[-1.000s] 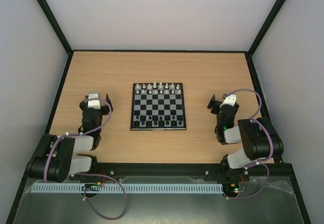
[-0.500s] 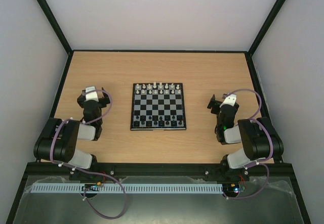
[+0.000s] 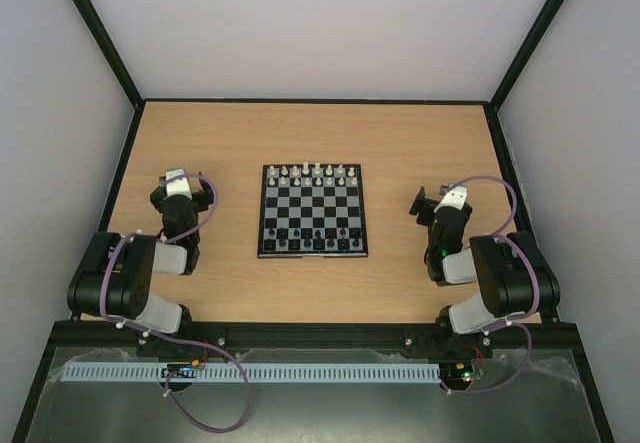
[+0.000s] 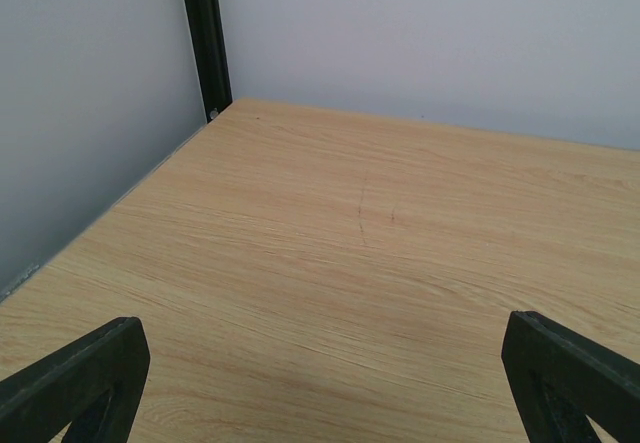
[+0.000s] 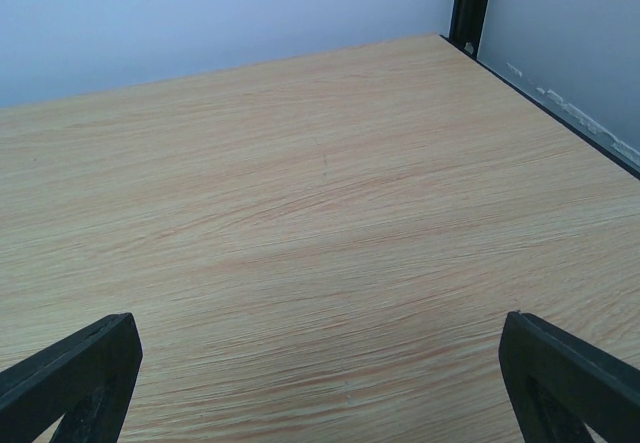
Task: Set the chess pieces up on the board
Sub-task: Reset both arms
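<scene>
Board (image 3: 312,211) btwn left gripper (image 3: 181,181) & right gripper (image 3: 437,199), both well off its edges

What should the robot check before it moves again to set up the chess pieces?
1. Is the left end effector open and empty: ok.
2. Is the right end effector open and empty: ok.
3. Is the board flat, between both arms: ok.
4. Are the white pieces on the far rows and the black pieces on the near rows: ok.
5. Is every piece on its correct square: cannot tell, too small.
</scene>
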